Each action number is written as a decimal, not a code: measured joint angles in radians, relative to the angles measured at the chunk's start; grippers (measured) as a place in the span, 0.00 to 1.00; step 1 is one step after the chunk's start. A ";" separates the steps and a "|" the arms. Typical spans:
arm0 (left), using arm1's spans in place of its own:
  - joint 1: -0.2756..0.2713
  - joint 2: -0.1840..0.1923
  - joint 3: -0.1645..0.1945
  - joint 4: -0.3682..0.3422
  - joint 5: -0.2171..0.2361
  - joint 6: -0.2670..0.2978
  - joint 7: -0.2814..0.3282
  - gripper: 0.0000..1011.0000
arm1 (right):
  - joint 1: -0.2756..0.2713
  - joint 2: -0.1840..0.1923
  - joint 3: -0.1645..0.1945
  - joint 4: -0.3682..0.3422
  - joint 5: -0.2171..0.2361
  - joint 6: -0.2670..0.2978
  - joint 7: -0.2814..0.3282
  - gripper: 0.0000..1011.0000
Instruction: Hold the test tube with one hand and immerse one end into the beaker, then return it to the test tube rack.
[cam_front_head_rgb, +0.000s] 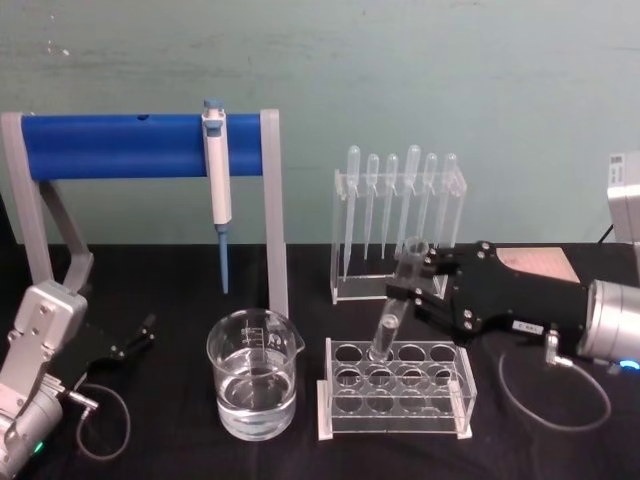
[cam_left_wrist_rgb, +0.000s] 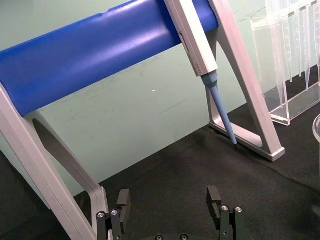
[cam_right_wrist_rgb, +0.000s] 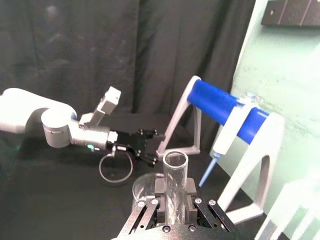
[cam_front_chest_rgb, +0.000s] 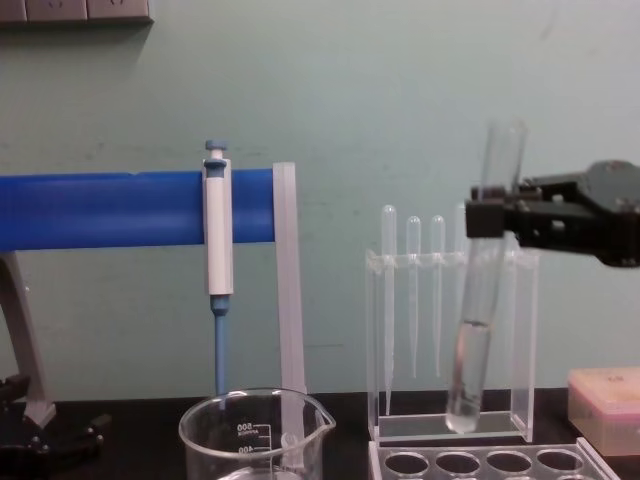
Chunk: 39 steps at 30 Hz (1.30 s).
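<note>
My right gripper (cam_front_head_rgb: 415, 283) is shut on the upper part of the test tube (cam_front_head_rgb: 388, 325), a long clear glass tube held tilted with its open rim up. In the chest view the test tube (cam_front_chest_rgb: 478, 300) hangs from the right gripper (cam_front_chest_rgb: 490, 215) with its rounded bottom just above the clear tube rack (cam_front_chest_rgb: 480, 462). The right wrist view shows the test tube (cam_right_wrist_rgb: 175, 170) clamped between the jaws. The beaker (cam_front_head_rgb: 255, 375), wide and holding clear liquid, stands on the table left of the rack, its rim also visible as the beaker (cam_front_chest_rgb: 255, 435). My left gripper (cam_front_head_rgb: 148, 332) rests open at the far left, its fingers (cam_left_wrist_rgb: 122, 202) spread apart.
A blue bar on a grey stand (cam_front_head_rgb: 140, 145) carries a blue-and-white pipettor (cam_front_head_rgb: 217, 180) behind the beaker. A clear rack of plastic pipettes (cam_front_head_rgb: 400, 220) stands behind the tube rack (cam_front_head_rgb: 395, 390). A pink-topped box (cam_front_chest_rgb: 605, 400) sits at the right. Loose cables lie beside both arms.
</note>
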 joint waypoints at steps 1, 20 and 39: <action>0.000 0.000 0.000 0.000 0.000 0.000 0.000 0.99 | -0.004 0.001 0.002 0.001 -0.002 -0.001 -0.001 0.22; 0.000 0.000 0.000 0.000 0.000 0.000 0.000 0.99 | -0.045 -0.033 0.020 0.067 -0.033 -0.025 0.009 0.22; 0.000 0.000 0.000 0.000 0.000 0.000 0.000 0.99 | -0.050 -0.070 0.016 0.124 -0.059 -0.045 0.024 0.22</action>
